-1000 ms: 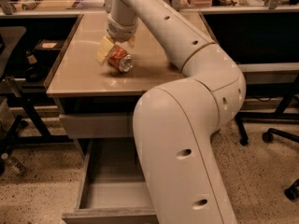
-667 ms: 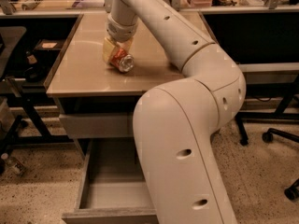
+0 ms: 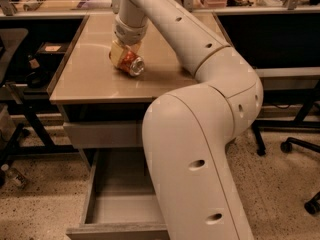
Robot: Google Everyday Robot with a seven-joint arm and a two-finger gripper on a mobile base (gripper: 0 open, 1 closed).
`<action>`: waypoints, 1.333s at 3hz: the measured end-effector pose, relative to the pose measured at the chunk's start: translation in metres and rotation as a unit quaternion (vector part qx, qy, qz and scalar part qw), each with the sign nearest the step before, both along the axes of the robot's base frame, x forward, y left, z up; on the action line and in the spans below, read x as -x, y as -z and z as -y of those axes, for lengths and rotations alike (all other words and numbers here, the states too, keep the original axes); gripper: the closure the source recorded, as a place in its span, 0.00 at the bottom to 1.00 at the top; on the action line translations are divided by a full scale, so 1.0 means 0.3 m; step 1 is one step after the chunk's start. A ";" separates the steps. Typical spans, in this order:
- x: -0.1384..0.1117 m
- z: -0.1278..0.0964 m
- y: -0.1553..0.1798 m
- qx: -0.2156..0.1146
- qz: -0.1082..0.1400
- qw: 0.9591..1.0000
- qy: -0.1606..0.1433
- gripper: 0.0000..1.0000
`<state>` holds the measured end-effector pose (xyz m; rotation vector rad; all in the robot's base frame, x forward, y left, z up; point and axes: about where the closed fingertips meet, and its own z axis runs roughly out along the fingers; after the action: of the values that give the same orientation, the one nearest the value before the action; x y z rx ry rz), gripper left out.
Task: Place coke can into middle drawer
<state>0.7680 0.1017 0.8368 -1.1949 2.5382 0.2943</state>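
Note:
The coke can [image 3: 132, 64] lies on its side on the tan table top [image 3: 90, 79], its silver end turned toward the front right. My gripper [image 3: 124, 58] reaches down onto it from above, with its yellowish fingers [image 3: 115, 54] closed against the can's sides. The can rests on the table. Below the table front, the middle drawer [image 3: 117, 209] is pulled out, with a bare grey floor and low walls. My arm hides its right part.
A closed grey drawer front [image 3: 100, 134] sits just under the table top. My large arm [image 3: 200, 149] stands in front of the cabinet's right half. Office chair wheels [image 3: 287, 145] are at the right, a black chair [image 3: 10, 49] at the left and a small bottle [image 3: 14, 177] on the floor.
The left finger, splayed away from the can a second ago, has closed in against it. The can and arm have barely moved.

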 end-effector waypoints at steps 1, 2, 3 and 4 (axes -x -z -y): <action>0.000 0.000 0.000 0.000 0.000 1.000 0.000 1.00; 0.000 0.000 0.000 0.000 0.000 1.000 0.000 1.00; 0.015 0.008 -0.006 -0.006 0.006 1.000 -0.004 1.00; 0.055 0.039 -0.013 -0.013 0.009 1.000 0.003 1.00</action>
<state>0.7516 0.0901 0.8405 -1.1746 2.5137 0.3135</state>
